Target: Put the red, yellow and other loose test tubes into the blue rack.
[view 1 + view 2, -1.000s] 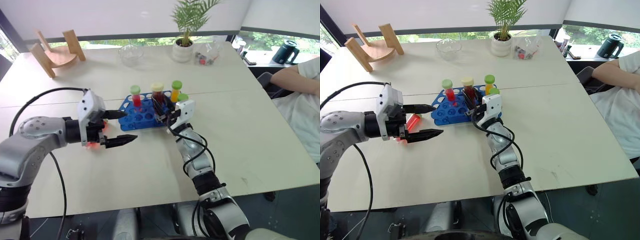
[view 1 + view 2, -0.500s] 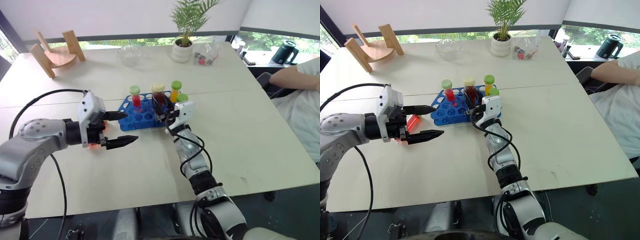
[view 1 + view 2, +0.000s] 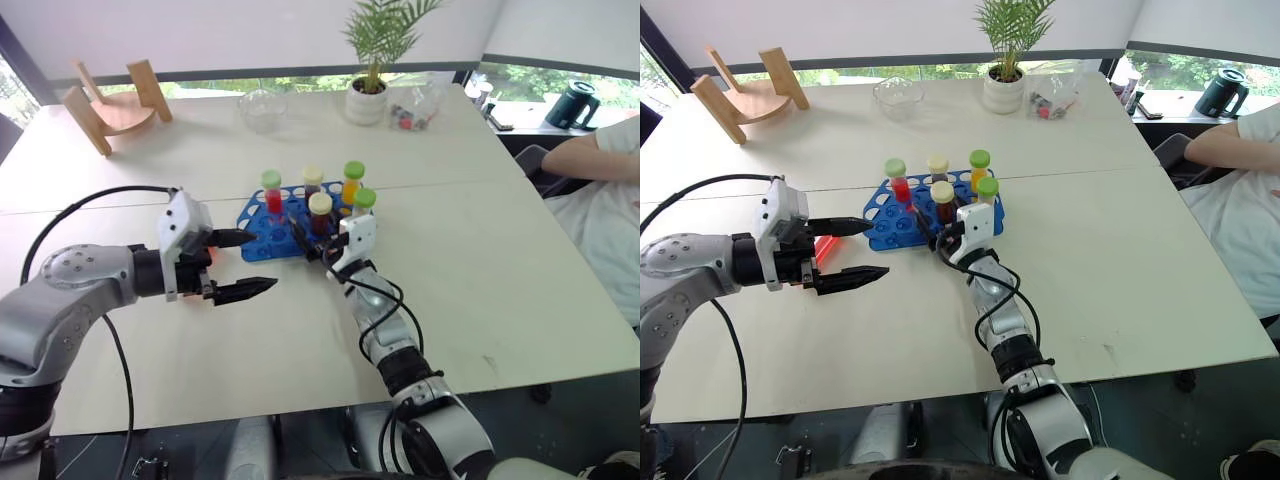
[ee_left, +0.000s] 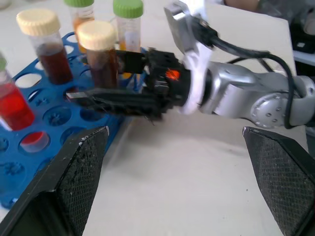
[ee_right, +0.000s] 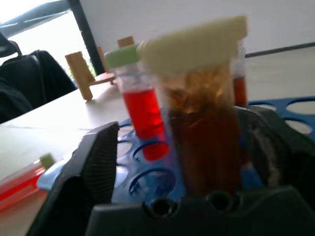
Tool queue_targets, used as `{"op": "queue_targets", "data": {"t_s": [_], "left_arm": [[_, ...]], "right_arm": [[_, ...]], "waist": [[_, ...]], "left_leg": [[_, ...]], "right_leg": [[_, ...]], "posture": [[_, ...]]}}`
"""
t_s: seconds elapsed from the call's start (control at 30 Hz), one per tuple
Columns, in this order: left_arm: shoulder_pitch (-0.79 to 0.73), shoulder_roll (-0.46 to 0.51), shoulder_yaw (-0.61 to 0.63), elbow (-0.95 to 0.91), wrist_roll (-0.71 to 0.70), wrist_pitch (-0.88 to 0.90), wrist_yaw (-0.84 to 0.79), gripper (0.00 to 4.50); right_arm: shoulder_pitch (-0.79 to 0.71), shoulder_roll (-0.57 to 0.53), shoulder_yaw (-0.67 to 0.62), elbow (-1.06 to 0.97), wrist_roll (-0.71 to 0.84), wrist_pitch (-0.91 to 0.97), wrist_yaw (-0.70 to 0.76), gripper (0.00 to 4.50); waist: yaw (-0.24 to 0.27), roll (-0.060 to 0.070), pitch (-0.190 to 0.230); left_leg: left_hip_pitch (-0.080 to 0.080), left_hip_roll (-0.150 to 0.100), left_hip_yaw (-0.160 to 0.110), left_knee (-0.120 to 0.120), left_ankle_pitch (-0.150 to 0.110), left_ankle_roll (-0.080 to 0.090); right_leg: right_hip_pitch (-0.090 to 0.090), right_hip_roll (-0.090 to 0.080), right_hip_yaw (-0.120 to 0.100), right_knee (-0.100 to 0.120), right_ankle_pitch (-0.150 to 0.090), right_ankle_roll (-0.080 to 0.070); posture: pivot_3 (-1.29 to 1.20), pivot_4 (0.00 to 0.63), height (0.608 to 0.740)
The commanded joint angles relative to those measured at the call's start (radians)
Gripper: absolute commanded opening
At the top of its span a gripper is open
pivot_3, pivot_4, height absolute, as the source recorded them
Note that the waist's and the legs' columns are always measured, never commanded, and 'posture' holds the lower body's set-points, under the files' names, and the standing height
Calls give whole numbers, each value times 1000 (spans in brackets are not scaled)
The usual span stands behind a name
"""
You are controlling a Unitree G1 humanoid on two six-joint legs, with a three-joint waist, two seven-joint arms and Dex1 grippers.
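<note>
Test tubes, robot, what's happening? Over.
Both claws open. Right claw astride brown tube, now seated in blue rack. Left claw hovering near loose red tube. Nothing blocking.

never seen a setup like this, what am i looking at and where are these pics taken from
A two-armed humanoid robot is sorting test tubes at a table. Two pictures come from cameras on its head, two from cameras on its wrists. The blue rack holds five capped tubes. The right gripper stands open around a brown tube with a cream cap, just seated in the rack. The left gripper hangs open and empty; a loose red tube lies on the table behind it. Farther back stand a potted plant, a glass bowl and a wooden stand.
</note>
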Motion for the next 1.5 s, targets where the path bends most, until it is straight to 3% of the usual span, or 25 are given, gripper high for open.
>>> {"op": "queue_targets", "data": {"t_s": [0.03,0.17,0.27,0.5,0.67,0.9,1.0,1.17,1.2,1.33,1.4,1.5], "left_arm": [[1,9,19,37,80,-12,74,4500],[-56,3,-3,116,156,26,161,4500],[-168,13,-44,213,177,161,209,4500],[-424,11,-217,524,279,401,221,4500],[-564,-34,-296,713,327,481,197,4500],[-621,-75,-362,806,361,524,155,4500],[-621,-80,-381,809,370,532,136,3614],[-619,-83,-381,805,381,546,119,1069],[-617,-82,-380,801,382,548,117,797],[-627,-58,-347,781,384,506,95,790],[-651,-63,-232,790,363,501,129,790],[-589,-101,3,675,236,295,65,790]], "right_arm": [[64,-81,19,-282,30,203,67,4423],[113,-209,20,-541,117,462,160,4423],[103,-400,6,-731,226,659,324,4423],[-63,-712,-40,-856,390,780,637,4423],[-169,-785,-77,-851,478,769,774,4423],[-224,-834,-95,-835,516,776,846,4423],[-223,-844,-98,-830,506,767,850,4500],[-214,-847,-103,-836,499,764,833,4500],[-212,-848,-104,-839,500,764,831,4500],[-193,-849,-109,-838,490,765,806,4500],[-170,-853,-123,-853,491,770,783,4500],[-131,-851,-145,-884,497,786,733,4500]], "waist": [[0,0,0],[-1,0,0],[1,0,0],[-3,-1,0],[0,-2,1],[7,-2,1],[10,-2,1],[17,-2,1],[19,-2,1],[22,-2,1],[23,-4,2],[22,-5,3]], "left_leg": [[0,0,0,1,0,0],[0,0,0,2,0,0],[0,0,-1,2,0,0],[1,0,-1,1,0,1],[0,0,-1,1,0,1],[-1,-1,-1,2,-1,1],[-1,-1,-1,2,0,1],[-1,-1,-1,2,0,1],[-1,-1,-1,2,0,1],[-1,-1,0,2,0,1],[-1,0,-1,2,0,1],[-2,0,-1,3,0,1]], "right_leg": [[0,0,0,0,0,0],[0,1,0,0,0,0],[0,2,0,0,0,0],[1,2,-1,0,0,0],[1,2,-1,-1,0,0],[0,1,-1,-1,0,1],[0,1,-1,-1,0,1],[0,1,-1,-1,0,1],[0,1,-1,-1,0,1],[0,1,-1,-1,0,1],[0,1,-1,-1,0,1],[-1,1,-1,-1,0,1]], "posture": [[0,150,740],[0,150,740],[0,150,740],[0,150,740],[0,150,740],[0,150,740],[0,150,740],[0,150,740],[0,150,740],[0,150,740],[0,150,740],[0,150,740]]}}
